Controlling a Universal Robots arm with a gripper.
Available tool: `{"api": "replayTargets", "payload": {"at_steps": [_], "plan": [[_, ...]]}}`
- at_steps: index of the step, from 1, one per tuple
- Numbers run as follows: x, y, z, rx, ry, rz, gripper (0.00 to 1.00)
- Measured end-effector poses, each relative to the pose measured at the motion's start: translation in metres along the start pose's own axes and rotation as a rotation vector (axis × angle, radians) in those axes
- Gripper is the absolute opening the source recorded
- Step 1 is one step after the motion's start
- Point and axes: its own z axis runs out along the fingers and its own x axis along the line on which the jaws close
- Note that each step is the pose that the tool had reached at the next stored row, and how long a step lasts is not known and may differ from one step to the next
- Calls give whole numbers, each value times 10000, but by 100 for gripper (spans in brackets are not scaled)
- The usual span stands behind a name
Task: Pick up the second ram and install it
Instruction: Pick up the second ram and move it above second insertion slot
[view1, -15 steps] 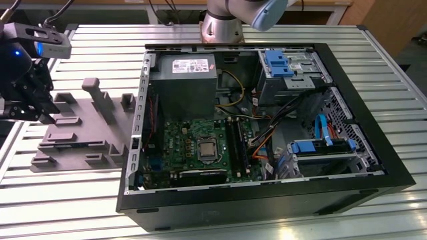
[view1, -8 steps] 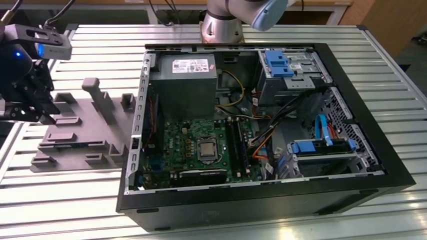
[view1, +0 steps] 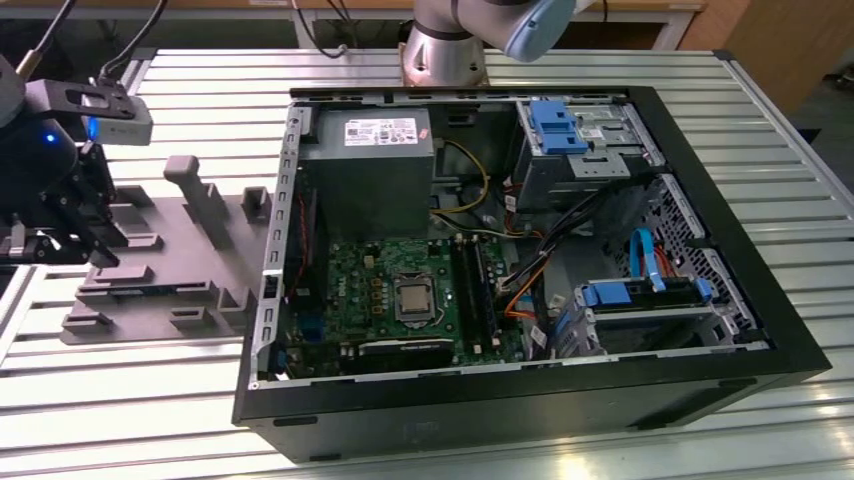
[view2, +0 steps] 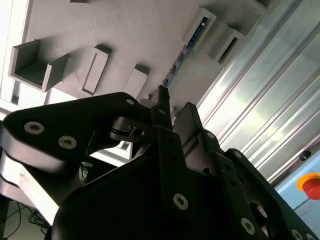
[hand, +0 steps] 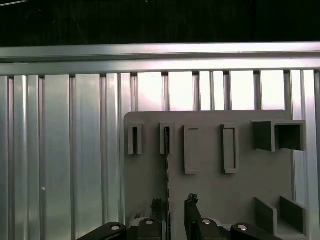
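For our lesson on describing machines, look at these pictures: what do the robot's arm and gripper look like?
The arm is silver-grey and rounded, with a pale blue cap on a joint. The gripper is black, built of angular linked bars dotted with round silver screw heads. A grey box is mounted above it in the exterior view.

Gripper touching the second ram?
Cannot tell. In the first wrist view the second ram lines up between the open fingers of the gripper; their height over it is unclear.
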Motion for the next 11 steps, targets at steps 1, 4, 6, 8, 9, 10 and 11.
{"api": "replayTargets", "payload": {"at_steps": [1,4,6,8,9,10,11], "plan": [[3,0,18,0,0,0,32],[10,-1,72,0,0,0,32],[11,-1,107,0,0,0,32],[12,-1,116,-1,1,0,32],[12,-1,116,-1,1,0,32],[12,-1,116,-1,1,0,32],[12,-1,116,-1,1,-1,32]]}}
